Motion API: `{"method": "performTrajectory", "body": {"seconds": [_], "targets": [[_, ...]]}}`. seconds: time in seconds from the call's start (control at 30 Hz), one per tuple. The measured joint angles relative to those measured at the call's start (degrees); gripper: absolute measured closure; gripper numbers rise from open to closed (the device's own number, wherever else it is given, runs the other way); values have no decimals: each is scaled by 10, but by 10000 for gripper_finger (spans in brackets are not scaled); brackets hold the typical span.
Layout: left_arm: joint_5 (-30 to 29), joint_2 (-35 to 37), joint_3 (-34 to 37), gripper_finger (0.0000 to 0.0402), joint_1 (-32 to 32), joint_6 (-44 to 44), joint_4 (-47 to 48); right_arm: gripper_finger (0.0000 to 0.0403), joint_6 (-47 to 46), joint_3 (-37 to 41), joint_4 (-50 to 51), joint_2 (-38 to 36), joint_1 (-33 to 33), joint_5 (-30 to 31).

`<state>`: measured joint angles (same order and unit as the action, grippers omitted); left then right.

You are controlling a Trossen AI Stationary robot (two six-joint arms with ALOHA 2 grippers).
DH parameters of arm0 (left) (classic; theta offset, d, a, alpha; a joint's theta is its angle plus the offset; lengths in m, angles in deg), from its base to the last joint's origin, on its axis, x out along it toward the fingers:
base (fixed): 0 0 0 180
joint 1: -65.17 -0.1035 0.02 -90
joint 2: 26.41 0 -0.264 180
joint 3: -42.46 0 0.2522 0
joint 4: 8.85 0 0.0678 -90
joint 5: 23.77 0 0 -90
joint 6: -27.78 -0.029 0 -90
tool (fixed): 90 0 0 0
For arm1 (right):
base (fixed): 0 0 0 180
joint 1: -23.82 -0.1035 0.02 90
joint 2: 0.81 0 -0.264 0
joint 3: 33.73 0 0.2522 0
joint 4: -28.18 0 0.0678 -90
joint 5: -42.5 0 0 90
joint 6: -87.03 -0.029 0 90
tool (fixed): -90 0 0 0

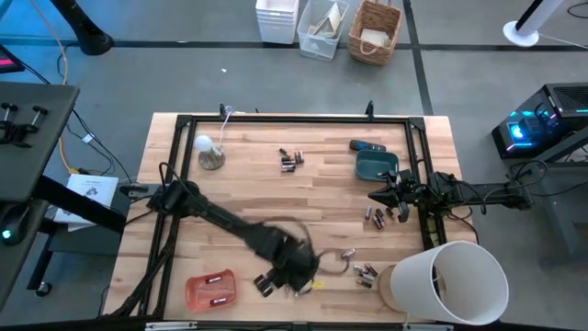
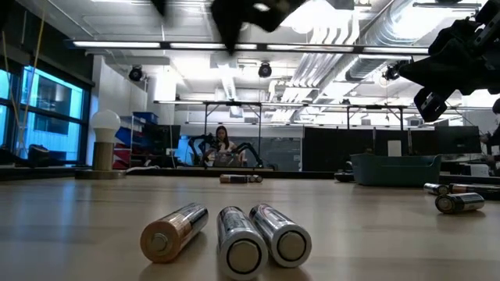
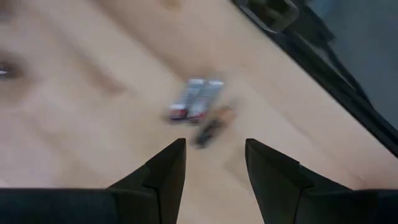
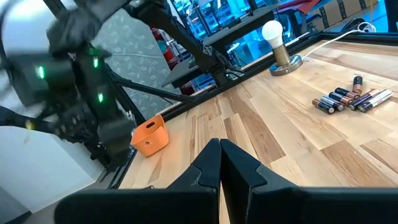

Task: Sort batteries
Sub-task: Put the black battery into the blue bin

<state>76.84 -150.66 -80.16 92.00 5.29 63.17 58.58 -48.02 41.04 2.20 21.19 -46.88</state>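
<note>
Batteries lie on the wooden table in groups: one at the far middle (image 1: 292,161), one by the right arm (image 1: 377,216), and one near the front edge (image 1: 360,272). Others lie in an orange tray (image 1: 211,290). My left gripper (image 1: 299,271) hangs open above the table near the front, pointing steeply down. In its wrist view the open fingers (image 3: 214,168) stand short of three batteries (image 3: 200,107) lying flat on the wood, with nothing between them. The low view shows three batteries (image 2: 234,234) close up. My right gripper (image 4: 221,158) waits shut at the table's right side (image 1: 386,196).
A teal tray (image 1: 377,165) and a dark remote-like bar (image 1: 367,145) sit at the far right. A bulb on a round base (image 1: 209,152) stands at the far left. A large white cylinder (image 1: 450,285) stands at the front right corner. A black frame rims the table.
</note>
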Motion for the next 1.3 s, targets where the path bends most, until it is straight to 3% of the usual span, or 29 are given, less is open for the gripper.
{"method": "performTrajectory", "body": {"seconds": [0.07,0.23,0.3,0.77,1.3], "targets": [[-31,-2,34,245,32,-21,-9,402,0,0,0,0,0,0],[-193,-2,121,245,88,-115,-106,402,0,0,0,0,0,0],[-206,-2,137,245,97,-133,-136,402,0,0,0,0,0,0],[-158,-1,159,245,55,-191,-209,402,0,0,0,0,0,0],[-85,-14,163,245,19,-223,-192,402,0,0,0,0,0,0]]}}
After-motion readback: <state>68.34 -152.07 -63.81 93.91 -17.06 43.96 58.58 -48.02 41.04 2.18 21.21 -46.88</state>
